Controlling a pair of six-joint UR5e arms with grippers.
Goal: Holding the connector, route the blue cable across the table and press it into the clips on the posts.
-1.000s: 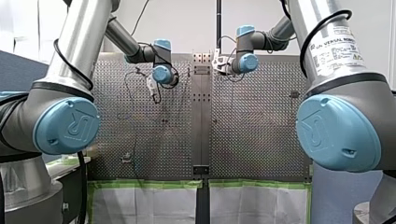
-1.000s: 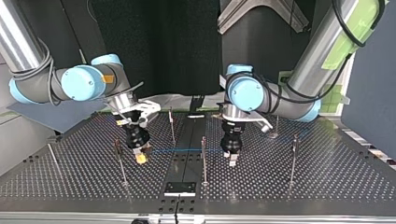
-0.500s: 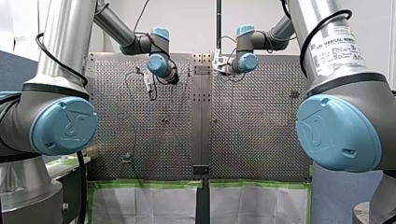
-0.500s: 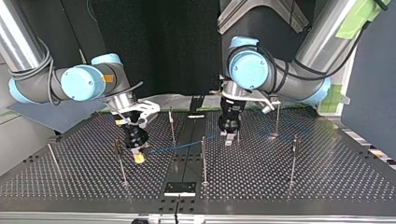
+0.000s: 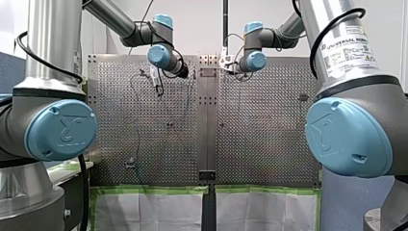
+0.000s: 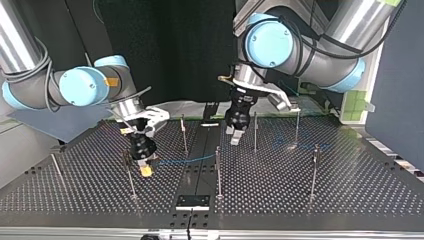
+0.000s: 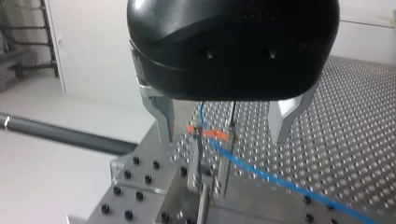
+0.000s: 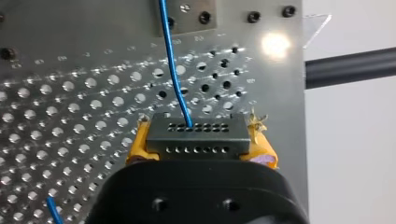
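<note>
- Yellow pads of the right gripper are clamped on both ends of a dark grey connector, whose face shows two rows of small holes.
- The blue cable leaves the connector's farther row of holes. It runs ahead of the gripper over the perforated table toward a bolted metal plate.
- In the top view the right gripper hangs low over the table at the view's left, just beside a thin near post.
- From there the blue cable stretches almost level, above the table surface, toward the middle post.
- The left gripper is black and tilted, and is raised clear of the table farther back in the top view. It is just beside a rear post and well apart from the right gripper.
- In the left wrist view the left gripper has its metal fingers spread wide, with nothing between them.
- Seen through that gap, two thin uprights stand on the table, with an orange clip at their level.
- The blue cable passes the orange clip and slants away over the perforations, lower than the fingers. It touches neither finger.
- Whether the cable is seated in the clip cannot be told.
</note>
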